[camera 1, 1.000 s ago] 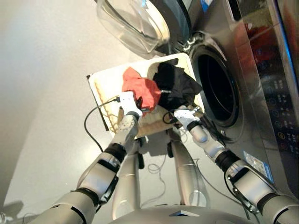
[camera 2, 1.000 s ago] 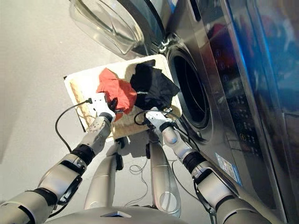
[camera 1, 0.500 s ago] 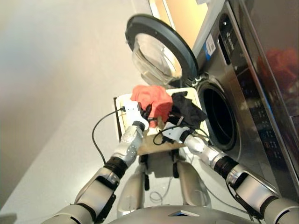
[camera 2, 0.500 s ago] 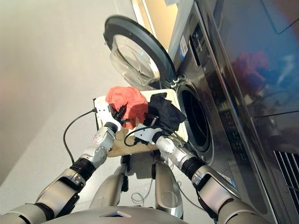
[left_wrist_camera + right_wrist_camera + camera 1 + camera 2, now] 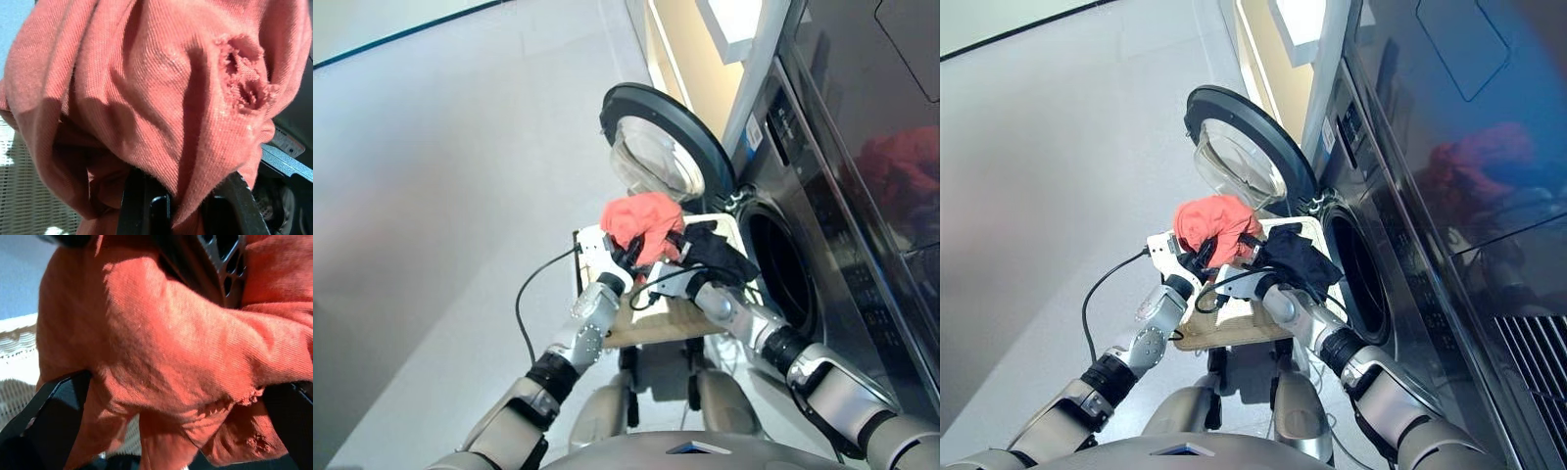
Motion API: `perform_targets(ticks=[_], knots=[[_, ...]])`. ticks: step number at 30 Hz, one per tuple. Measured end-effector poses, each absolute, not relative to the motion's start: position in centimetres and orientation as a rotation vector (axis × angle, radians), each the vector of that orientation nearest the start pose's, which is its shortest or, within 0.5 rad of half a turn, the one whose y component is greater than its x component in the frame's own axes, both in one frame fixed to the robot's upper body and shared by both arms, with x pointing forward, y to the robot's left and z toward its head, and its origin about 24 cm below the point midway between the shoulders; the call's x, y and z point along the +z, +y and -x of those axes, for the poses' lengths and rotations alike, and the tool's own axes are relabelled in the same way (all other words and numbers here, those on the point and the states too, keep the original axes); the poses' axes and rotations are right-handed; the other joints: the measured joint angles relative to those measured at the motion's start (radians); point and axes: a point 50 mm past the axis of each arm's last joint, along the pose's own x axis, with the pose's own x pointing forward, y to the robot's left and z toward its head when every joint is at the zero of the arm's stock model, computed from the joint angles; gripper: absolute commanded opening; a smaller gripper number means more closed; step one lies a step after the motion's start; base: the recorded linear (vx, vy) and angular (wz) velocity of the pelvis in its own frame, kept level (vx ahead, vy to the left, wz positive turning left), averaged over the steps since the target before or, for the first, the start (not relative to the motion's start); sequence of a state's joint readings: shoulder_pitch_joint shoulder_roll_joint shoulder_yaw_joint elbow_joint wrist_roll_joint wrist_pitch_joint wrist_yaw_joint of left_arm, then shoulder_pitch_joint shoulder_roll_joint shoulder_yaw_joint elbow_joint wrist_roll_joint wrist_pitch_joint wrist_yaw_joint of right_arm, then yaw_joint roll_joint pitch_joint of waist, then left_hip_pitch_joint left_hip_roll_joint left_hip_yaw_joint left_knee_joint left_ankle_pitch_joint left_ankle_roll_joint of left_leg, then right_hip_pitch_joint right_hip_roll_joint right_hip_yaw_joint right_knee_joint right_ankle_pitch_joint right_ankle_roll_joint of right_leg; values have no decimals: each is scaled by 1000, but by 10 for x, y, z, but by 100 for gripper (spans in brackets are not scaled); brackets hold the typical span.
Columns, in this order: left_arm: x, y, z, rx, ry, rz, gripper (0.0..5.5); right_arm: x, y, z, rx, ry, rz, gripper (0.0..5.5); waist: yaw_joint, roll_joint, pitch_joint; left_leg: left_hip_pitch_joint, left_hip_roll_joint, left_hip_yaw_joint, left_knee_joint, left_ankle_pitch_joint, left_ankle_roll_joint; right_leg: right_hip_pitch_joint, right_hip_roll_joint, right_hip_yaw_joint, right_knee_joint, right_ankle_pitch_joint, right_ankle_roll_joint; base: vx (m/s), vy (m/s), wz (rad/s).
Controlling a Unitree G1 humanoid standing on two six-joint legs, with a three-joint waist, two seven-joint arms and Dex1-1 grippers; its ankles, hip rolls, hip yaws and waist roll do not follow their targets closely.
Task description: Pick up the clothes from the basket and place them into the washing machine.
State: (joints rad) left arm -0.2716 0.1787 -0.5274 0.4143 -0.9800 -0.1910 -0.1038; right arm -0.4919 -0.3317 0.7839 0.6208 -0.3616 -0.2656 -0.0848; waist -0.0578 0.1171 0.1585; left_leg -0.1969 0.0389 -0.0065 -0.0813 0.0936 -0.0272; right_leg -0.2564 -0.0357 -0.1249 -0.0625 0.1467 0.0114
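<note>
Lifting: orange-red garment now hangs bunched above the wicker basket, clear of the weave; a second ago it lay bunched in the basket beside the black one.
Left gripper: fingers pinching the orange-red cloth from below; in the left wrist view the fabric drapes over both fingers and hides their tips.
Right gripper: close under the same bundle, touching or nearly so. Right wrist view shows its fingers spread wide with orange cloth between them, not clamped.
Black garment: in the basket on the side nearest the drum, partly over the rim.
Navy garment: not seen in any view.
Washing machine: door swung fully open, porthole dark and unobstructed, just beside the basket.
Camera: whole view has tilted upward since a second ago; basket itself looks unmoved.
Judgement: grasp phase done for the first garment, transfer toward the porthole next. Loose hanging folds could snag on the door rim.
</note>
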Motion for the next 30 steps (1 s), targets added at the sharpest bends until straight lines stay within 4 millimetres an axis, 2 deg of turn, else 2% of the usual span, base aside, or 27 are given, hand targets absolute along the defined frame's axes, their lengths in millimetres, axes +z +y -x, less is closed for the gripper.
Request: perform_targets(ticks=[1, 3, 7, 8, 9, 10, 12, 18, 23, 26, 30], knots=[[11, 76, -276, -409, 198, 641, 0, 3, -73, -289, 731, -152, 972, 0, 0, 0, 0, 2, 0, -3, 0, 0, 0, 5, 0, -4, -4, 1, 0, 0, 0, 0], [10, 76, -275, -409, 208, 644, 0, 3, -72, -288, 728, -158, 980, 0, 0, 0, -5, 2, 0, -13, 0, 1, -1, 10, 0, -8, -10, 2, 0, 0, 0, 0], [9, 79, -273, -414, 220, 632, 0, 3, -72, -289, 723, -163, 980, 0, 0, -1, -8, 3, 1, -16, 0, 2, -2, 13, 1, -11, -11, 2, 0, 0, 0, 0], [9, 79, -273, -417, 220, 630, 35, 3, -72, -288, 723, -163, 980, 0, 0, -1, -9, 3, 1, -16, 0, 2, -3, 13, 1, -11, -11, 2, 0, 0, 0, 0], [9, 79, -273, -422, 220, 632, 446, 3, -72, -288, 723, -162, 979, 0, 0, -2, -10, 4, 1, -16, 0, 2, -3, 13, 1, -11, -11, 2, 0, 0, 0, 0], [10, 77, -272, -438, 219, 633, 550, 2, -72, -288, 715, -153, 981, 0, -1, -3, -12, 4, 1, -16, 0, 2, -3, 13, 1, -11, -11, 2, 0, 0, 0, 0], [14, 70, -267, -504, 204, 641, 550, 1, -78, -292, 681, -121, 990, 0, 0, -5, -15, 4, 0, -16, 0, 2, -3, 14, 1, -11, -11, 2, 0, 0, 0, 0], [20, 66, -261, -553, 179, 708, 550, -8, -102, -298, 549, -32, 989, 0, 0, -11, -19, 9, 1, -16, 0, 1, -3, 19, 1, -11, -11, 2, 0, 0, 0, 0], [22, 56, -256, -602, 186, 766, 550, -19, -109, -294, 506, 31, 978, 0, 1, -12, -20, 10, 1, -15, 0, 1, -3, 19, 2, -10, -10, 2, 0, 0, 0, 0], [20, 63, -256, -562, 178, 797, 550, -26, -117, -290, 457, 68, 949, 0, 3, -12, -20, 10, 1, -15, 0, 1, -3, 19, 2, -10, -10, 2, 0, 0, 0, 0], [15, 83, -256, -451, 153, 835, 550, -32, -128, -286, 372, 128, 885, 0, 6, -13, -20, 9, 2, -15, -1, 1, -3, 18, 2, -10, -10, 2, 0, 0, 0, 0]])
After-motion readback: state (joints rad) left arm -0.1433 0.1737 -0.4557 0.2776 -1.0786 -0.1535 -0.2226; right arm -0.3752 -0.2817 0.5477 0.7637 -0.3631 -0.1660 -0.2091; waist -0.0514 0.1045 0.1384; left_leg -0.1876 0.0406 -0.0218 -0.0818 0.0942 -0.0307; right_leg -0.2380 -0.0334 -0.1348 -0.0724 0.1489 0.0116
